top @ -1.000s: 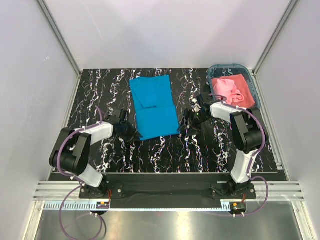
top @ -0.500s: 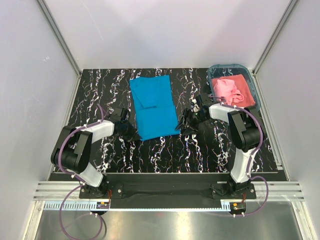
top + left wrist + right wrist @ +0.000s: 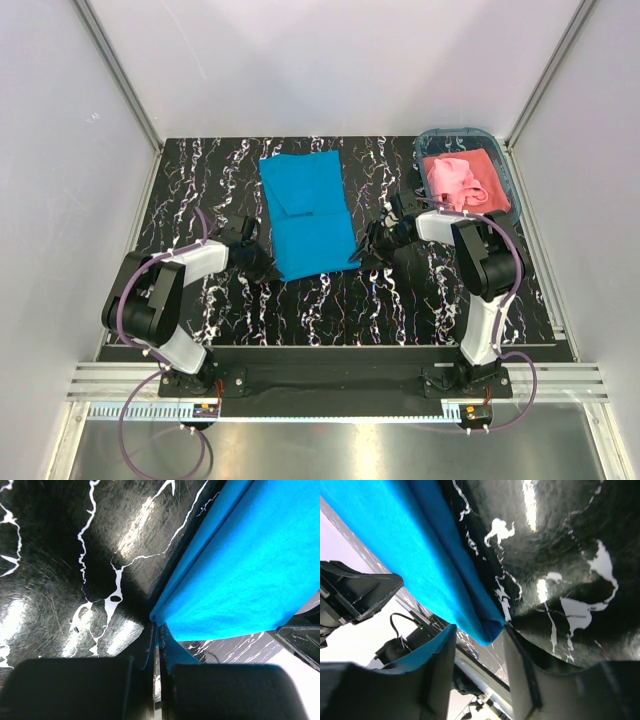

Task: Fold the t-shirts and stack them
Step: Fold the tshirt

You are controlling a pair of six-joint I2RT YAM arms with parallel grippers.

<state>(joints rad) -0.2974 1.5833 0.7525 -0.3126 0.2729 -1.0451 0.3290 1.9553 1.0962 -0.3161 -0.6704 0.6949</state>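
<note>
At surface (image 3: 200, 180) centre: turquoise t-shirt (image 3: 305, 215), flat. left fingers (image 3: 90, 690) pinched tight on its 7 o'clock corner; right fingers (image 3: 385, 690) part-spread, straddling 5 o'clock corner, gripping nothing. Likely prep for folding hem toward 12. pink t-shirt (image 3: 462, 180) in basket (image 3: 514, 185), 1 o'clock.

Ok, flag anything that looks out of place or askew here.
The pink shirt lies bunched and unfolded in the basket at the far right. The blue shirt lies slightly askew on the table, its near half offset right of the far half. Nothing looks spilled or damaged.
</note>
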